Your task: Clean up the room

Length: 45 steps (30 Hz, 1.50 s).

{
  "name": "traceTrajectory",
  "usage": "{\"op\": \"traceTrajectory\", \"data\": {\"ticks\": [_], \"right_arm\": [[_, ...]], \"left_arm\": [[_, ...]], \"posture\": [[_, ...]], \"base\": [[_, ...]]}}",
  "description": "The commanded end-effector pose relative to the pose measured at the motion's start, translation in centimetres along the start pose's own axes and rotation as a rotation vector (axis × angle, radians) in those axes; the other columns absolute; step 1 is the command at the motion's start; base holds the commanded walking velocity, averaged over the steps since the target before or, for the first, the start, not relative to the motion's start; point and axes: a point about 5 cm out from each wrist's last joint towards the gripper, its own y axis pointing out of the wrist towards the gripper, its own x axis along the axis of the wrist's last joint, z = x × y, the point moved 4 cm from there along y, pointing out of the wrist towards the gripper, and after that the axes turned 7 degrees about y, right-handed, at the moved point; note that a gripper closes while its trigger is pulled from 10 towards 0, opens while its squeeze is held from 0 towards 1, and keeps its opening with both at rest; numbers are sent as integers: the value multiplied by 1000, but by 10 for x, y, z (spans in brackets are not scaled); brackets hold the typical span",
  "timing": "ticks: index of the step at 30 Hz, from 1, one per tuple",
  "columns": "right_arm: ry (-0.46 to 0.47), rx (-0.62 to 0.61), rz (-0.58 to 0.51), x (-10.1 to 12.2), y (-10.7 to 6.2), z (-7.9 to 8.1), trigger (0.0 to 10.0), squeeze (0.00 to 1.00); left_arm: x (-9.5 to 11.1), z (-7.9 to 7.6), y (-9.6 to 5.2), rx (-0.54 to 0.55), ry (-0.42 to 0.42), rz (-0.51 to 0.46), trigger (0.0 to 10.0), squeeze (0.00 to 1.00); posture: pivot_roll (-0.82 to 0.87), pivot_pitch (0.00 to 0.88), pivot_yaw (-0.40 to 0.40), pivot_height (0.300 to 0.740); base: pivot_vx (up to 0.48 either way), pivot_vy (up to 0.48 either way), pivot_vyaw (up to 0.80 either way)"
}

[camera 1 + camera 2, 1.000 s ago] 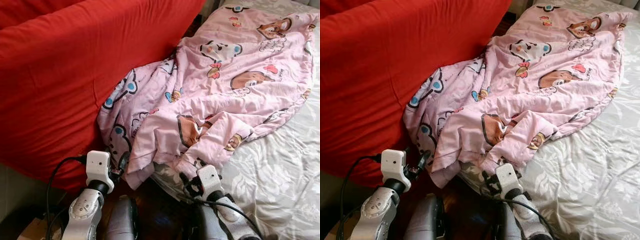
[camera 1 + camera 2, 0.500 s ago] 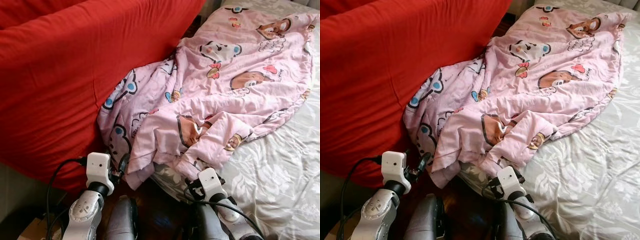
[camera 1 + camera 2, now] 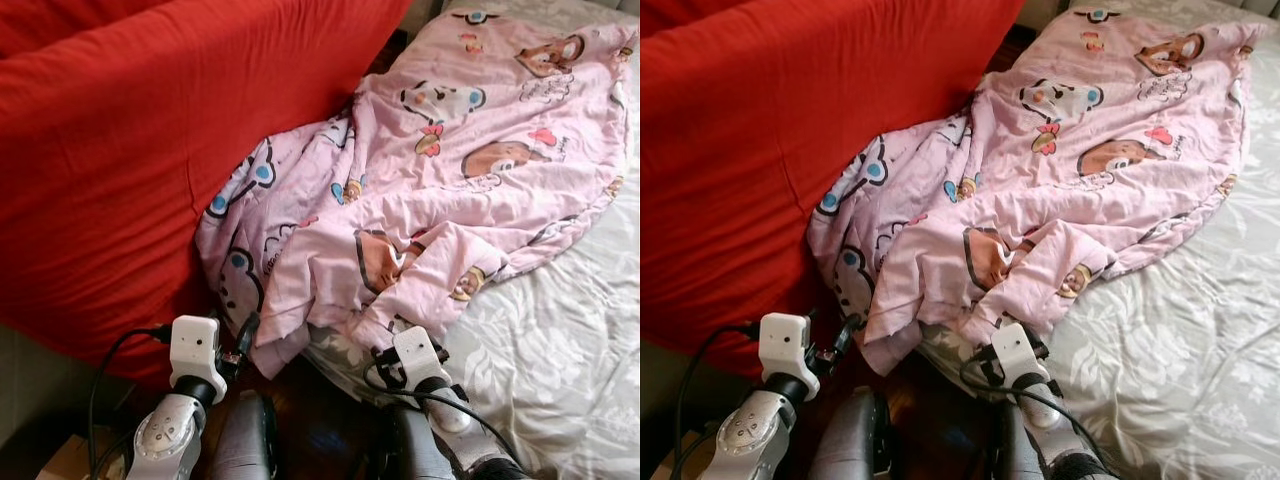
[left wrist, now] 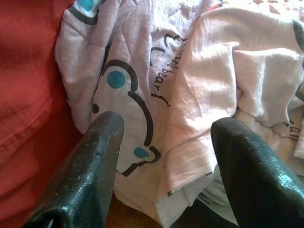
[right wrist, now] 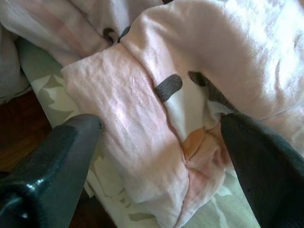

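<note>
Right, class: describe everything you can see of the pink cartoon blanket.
The pink blanket looks like thin, soft cotton, printed with cartoon bears and animal faces in brown, blue and red. It lies crumpled and spread across the bed sheet, its left edge bunched against the red cover, one corner drooping off the bed's edge. The left claw and right claw are both open, aimed at its folded near hem.

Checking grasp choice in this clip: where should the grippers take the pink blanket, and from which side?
Probably the bunched near hem of the blanket, hanging off the bed edge beside the red sofa. Come from the front: the left gripper and right gripper are open, each straddling a thick fold.
</note>
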Motion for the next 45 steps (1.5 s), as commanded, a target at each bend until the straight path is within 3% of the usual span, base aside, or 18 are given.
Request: {"op": "traceTrajectory", "data": {"ticks": [1,7,14,27,28,29,45], "right_arm": [[15,0,42,-9,-2,4,10000,0],[-1,4,57,-8,0,8,10000,0],[-7,-59,136,-17,0,-6,10000,0],[-8,-110,82,-4,4,-21,10000,0],[-11,-120,77,-3,4,-22,3490,0],[-14,-124,78,-3,4,-23,0,0],[-31,-114,69,-1,5,-14,0,0]], "left_arm": [[-5,0,-7,-1,-9,28,10000,0],[-5,1,-13,2,-7,39,10000,0],[-3,2,-16,3,-6,48,10000,0],[-2,2,-18,4,-2,59,10000,0],[-2,1,-19,4,-2,62,10000,0],[-2,1,-19,4,-1,63,10000,0],[-6,-1,-25,-2,-5,86,10000,0]], "posture": [[122,353,18,643],[136,371,23,643],[146,381,28,643],[151,387,30,643],[151,389,31,643],[151,389,31,643],[150,405,35,643]], "base": [[0,0,0],[0,0,0],[0,0,0],[0,0,0],[0,0,0],[0,0,0],[0,0,0]]}}
